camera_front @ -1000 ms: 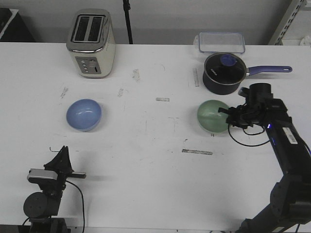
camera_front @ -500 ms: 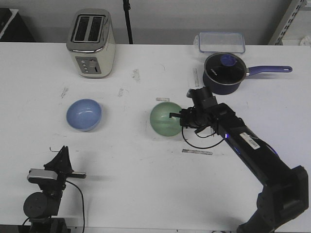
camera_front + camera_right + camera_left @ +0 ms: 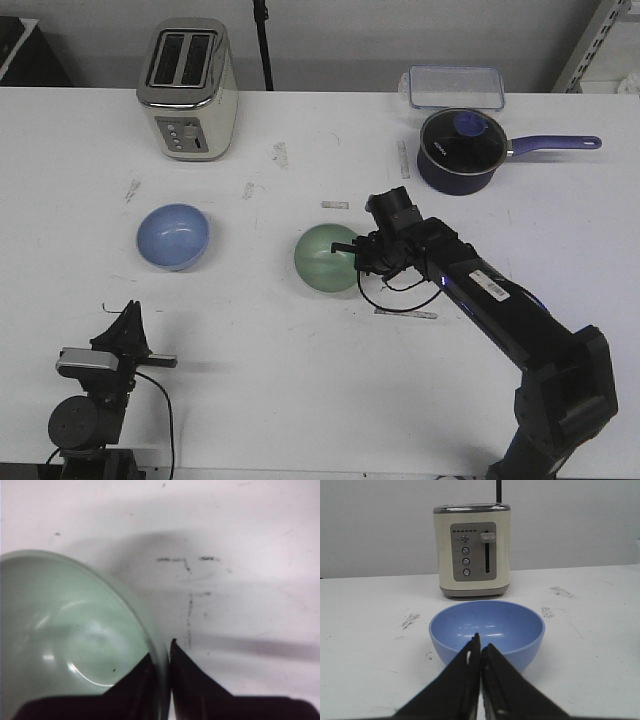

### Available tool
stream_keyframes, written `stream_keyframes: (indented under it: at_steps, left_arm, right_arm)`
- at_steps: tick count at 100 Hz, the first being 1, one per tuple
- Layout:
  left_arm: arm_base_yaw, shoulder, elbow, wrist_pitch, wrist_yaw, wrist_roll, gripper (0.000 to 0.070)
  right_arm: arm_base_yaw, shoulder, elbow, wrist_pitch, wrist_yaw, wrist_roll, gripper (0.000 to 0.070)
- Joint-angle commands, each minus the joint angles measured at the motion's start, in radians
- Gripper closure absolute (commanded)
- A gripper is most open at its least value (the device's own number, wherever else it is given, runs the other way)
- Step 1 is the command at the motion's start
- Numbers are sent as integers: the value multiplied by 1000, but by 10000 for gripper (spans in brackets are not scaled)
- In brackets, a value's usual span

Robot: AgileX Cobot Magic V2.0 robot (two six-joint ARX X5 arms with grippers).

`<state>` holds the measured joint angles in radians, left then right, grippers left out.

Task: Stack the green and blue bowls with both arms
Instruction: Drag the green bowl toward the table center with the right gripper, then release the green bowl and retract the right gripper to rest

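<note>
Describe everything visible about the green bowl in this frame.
The green bowl is small, round, pale mint green and glossy, with highlights inside; it looks empty. It sits mid-table, tipped slightly rather than level, well right of the blue bowl. The right pincer is shut on its right rim, one finger inside the wall and one outside, as the right wrist view shows. Whether its base touches the table is unclear.

White table [image 3: 300,400]: toaster [image 3: 188,90], saucepan [image 3: 460,150], blue bowl [image 3: 173,236].

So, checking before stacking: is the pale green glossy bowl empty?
Empty: the right wrist view shows the pale green glossy bowl's bare inside, only reflections.
</note>
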<state>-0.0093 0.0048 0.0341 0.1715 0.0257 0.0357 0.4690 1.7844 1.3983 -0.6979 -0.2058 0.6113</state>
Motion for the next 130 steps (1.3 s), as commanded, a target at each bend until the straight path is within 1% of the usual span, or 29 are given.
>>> stream_keyframes:
  at_steps: [1, 15, 25, 28, 33, 41, 46, 56, 66, 72, 89, 94, 101, 107, 111, 115, 119, 121, 130]
  left_arm:
    - [0, -2, -23, 12, -1, -2, 698]
    - [0, -2, -23, 12, 0, -2, 698]
    - [0, -2, -23, 12, -1, -2, 698]
    - [0, -2, -23, 12, -1, -2, 698]
    - [0, -2, -23, 12, 0, -2, 698]
    - [0, -2, -23, 12, -1, -2, 698]
    - [0, -2, -23, 12, 0, -2, 698]
    - [0, -2, -23, 12, -1, -2, 698]
    - [0, -2, -23, 12, -1, -2, 698]
    - [0, -2, -23, 12, -1, -2, 698]
    - [0, -2, -23, 12, 0, -2, 698]
    - [0, -2, -23, 12, -1, -2, 698]
    - [0, -2, -23, 12, 0, -2, 698]
    - [0, -2, -23, 12, 0, -2, 698]
    - [0, -2, -23, 12, -1, -2, 698]
    - [0, -2, -23, 12, 0, -2, 698]
    - [0, -2, -23, 12, 0, -2, 698]
    - [0, -2, -23, 12, -1, -2, 698]
    - [0, -2, -23, 12, 0, -2, 698]
  right_arm:
    - [7, 26, 21, 4, 0, 14, 690]
    - [7, 37, 21, -4, 0, 12, 688]
    - [8, 46, 21, -6, 0, 12, 662]
    - [8, 46, 21, -6, 0, 12, 638]
    - [8, 47, 21, -6, 0, 13, 578]
    - [8, 47, 21, -4, 0, 14, 449]
    - [7, 47, 21, -2, 1, 13, 403]
    - [8, 39, 21, 5, 0, 13, 333]
    - [8, 18, 21, 15, 0, 11, 227]
    - [8, -1, 21, 23, 1, 8, 196]
    - [-4, -66, 21, 43, 2, -30, 197]
    - [-8, -92, 21, 45, 15, -48, 198]
    - [-16, -131, 19, 57, 37, -106, 205]
    - [-22, -171, 4, 88, 59, -167, 230]
    - [-29, -201, -18, 124, 71, -201, 265]
    - [-39, -236, -47, 167, 76, -231, 320]
    - [-53, -274, -83, 216, 76, -264, 390]
    - [-63, -298, -108, 249, 76, -284, 437]
    - [-101, -378, -197, 349, 77, -369, 571]
